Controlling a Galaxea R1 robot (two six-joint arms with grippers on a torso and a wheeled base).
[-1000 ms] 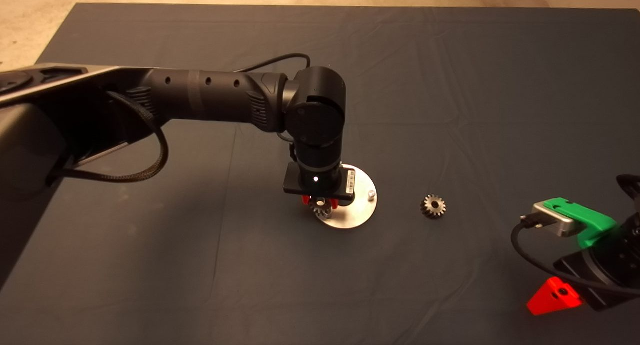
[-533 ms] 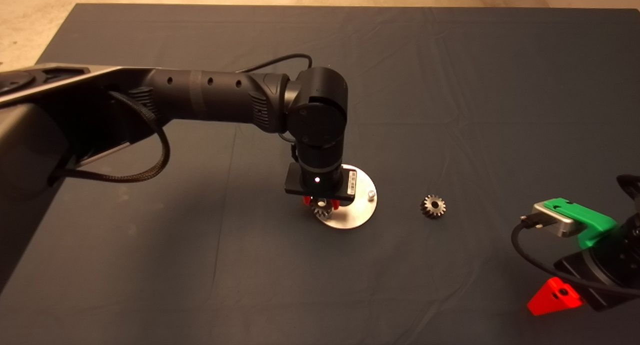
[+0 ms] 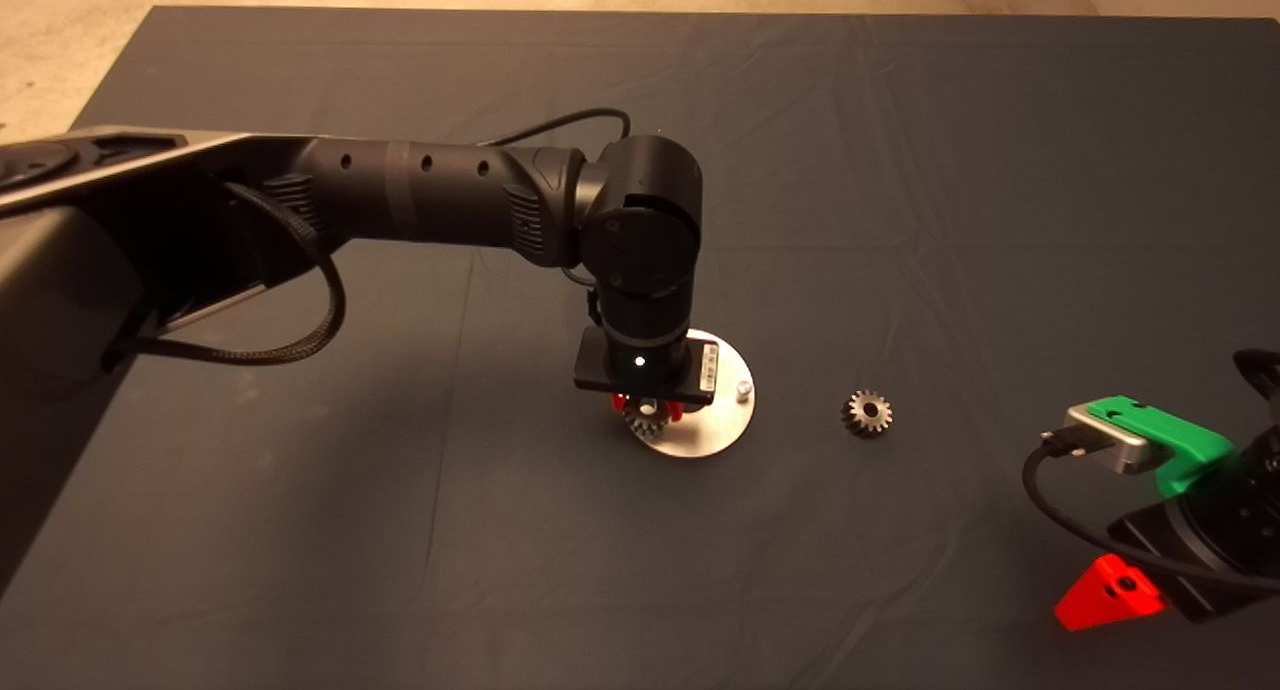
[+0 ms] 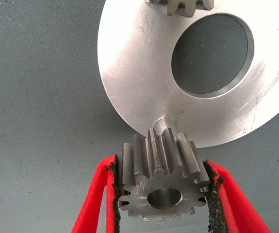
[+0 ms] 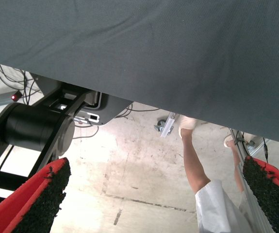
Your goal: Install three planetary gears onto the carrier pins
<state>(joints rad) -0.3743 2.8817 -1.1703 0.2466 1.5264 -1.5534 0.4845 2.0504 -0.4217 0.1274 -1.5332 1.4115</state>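
A steel gear (image 4: 161,182) is clamped between the black pads (image 4: 212,191) of the left gripper (image 3: 648,407), whose jaws are closed on its toothed sides; its shiny face and central hole are turned toward the wrist camera. The gear is held over the near edge of the disc (image 4: 144,82), with one pin (image 4: 166,121) seen just beyond its teeth; whether the gear is already seated on that pin cannot be told. In the head view the left arm (image 3: 430,200) is stretched in from the left across the dark mat (image 3: 900,170), its wrist pointed straight down over the disc (image 3: 720,425) near the middle of the tabletop. A second gear (image 4: 180,6) is seen on the disc's far side, cut off by the edge of the left wrist view, and a bare pin (image 3: 743,390) is shown upright near the disc's right rim. A third gear (image 3: 866,412) is left lying flat on the mat, to the right of the disc and apart from it. The right gripper (image 3: 1110,592) is parked at the lower right edge of the mat, its jaws held wide apart and holding nothing. Beyond the mat's edge, its wrist view takes in a pale floor (image 5: 129,170), cables, a black machine base (image 5: 37,128) and a person's legs (image 5: 195,165).
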